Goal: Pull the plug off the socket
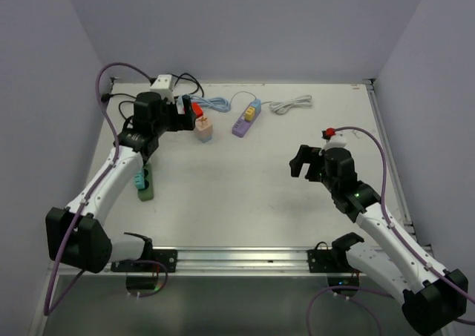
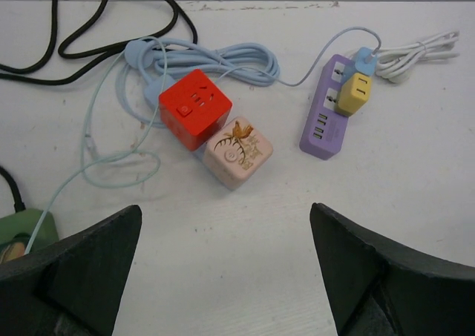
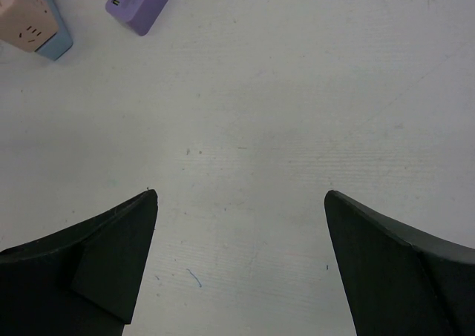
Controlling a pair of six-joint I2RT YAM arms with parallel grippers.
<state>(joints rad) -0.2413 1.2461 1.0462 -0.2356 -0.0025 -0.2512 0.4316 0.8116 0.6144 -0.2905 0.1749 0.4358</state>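
Left gripper (image 2: 226, 269) is spread wide open with nothing between its two black fingers (image 2: 82, 269), which fill the lower corners of the left wrist view. In the overhead view this gripper (image 1: 185, 115) sits in the upper left of the white table (image 1: 245, 195), just beside a red cube socket (image 1: 197, 111).

Right gripper (image 3: 241, 265) is also wide open and empty, hovering over bare table; in the overhead view it (image 1: 300, 162) is right of centre, well apart from the sockets.

A purple power strip (image 2: 326, 121) lies in the upper right of the left wrist view, with a yellow plug (image 2: 355, 95) seated in its top face. Just above the yellow plug, a light blue plug (image 2: 364, 58) also sits on the strip. Overhead, the strip (image 1: 243, 123) and yellow plug (image 1: 251, 113) are at upper centre.

The red cube (image 2: 194, 108) touches a pink cube socket (image 2: 237, 152) at centre frame. A light blue cable (image 2: 223, 58) loops behind them. A coiled white cable (image 2: 415, 54) lies at far upper right, and a black cable (image 2: 111, 32) at upper left. A green socket block (image 2: 18, 228) shows at the left edge.
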